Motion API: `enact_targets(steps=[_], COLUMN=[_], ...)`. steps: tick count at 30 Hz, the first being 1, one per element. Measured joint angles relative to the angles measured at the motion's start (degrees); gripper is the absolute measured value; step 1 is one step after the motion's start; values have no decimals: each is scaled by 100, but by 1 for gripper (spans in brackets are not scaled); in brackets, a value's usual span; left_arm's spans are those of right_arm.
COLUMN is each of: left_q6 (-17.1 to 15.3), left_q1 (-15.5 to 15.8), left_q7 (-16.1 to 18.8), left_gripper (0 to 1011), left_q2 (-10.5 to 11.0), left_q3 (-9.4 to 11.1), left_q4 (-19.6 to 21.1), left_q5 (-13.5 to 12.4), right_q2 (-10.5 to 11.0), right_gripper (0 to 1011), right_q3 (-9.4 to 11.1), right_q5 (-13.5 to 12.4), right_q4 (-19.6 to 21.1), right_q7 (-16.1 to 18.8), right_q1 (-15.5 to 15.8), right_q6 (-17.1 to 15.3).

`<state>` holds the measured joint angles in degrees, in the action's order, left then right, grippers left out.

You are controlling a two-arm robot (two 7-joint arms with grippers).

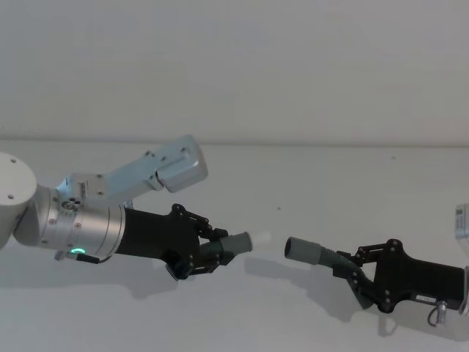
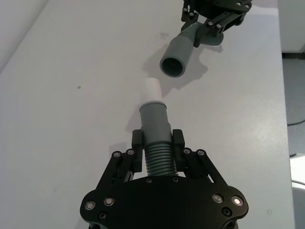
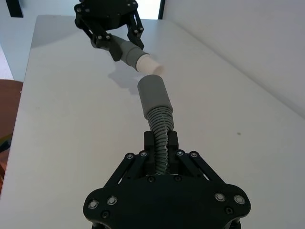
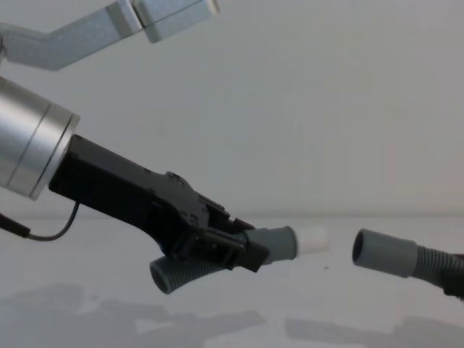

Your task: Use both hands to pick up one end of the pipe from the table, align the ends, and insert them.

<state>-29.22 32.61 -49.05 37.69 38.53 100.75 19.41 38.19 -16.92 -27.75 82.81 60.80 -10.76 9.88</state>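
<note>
The narrow hose piece point(image 1: 233, 244) is held above the table point(image 1: 293, 183), its white tip point(image 1: 260, 239) pointing toward 3 o'clock in the head view. The left gripper point(image 1: 212, 249) is clamped on it: in the left wrist view its two fingers point(image 2: 138, 140) press the ribbed section just behind the smooth grey collar, with the hose filling the gap between them. In the chest view the hose's other end point(image 4: 163, 277) curls out below the gripper, toward 7 o'clock.

Facing the tip across a small gap is the wider cuff point(image 1: 304, 250) of the second hose piece point(image 1: 330, 258), its open mouth turned toward 9 o'clock. The tip and cuff are near each other but not touching; in the left wrist view the cuff's dark bore point(image 2: 171, 66) sits slightly off line with the tip point(image 2: 151, 89). The right gripper point(image 1: 352, 268) is closed on this hose's ribbed part, fingers point(image 3: 150, 143) snug against either side, the cuff point(image 3: 152, 95) projecting well beyond them.

The left arm's silver cylinder point(image 1: 80, 224) with its green light point(image 1: 77, 252) enters from 9 o'clock; the right gripper comes from 4 o'clock.
</note>
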Motion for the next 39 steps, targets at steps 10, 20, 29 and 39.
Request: enact_targets(steps=[10, 20, 29, 39], left_q6=[-50, -56, 1, 22], left_q1=[187, 300, 381, 452], left_q7=[-223, -349, -400, -440], left_gripper=[349, 349, 349, 349], left_q2=[77, 112, 88, 38], left_q3=[142, 238, 311, 383], left_q4=[-31, -55, -120, -226], left_q5=[2, 39, 92, 155], right_q2=[18, 19, 40, 58], right_gripper=[130, 130, 130, 130], right_q3=[-107, -173, -249, -308], right_q5=[47, 72, 85, 75], right_q4=[-97, -154, -190, -226], right_q7=[27, -8, -24, -5], right_q1=[-93, -147, -194, -232], right_q6=[51, 68, 104, 164])
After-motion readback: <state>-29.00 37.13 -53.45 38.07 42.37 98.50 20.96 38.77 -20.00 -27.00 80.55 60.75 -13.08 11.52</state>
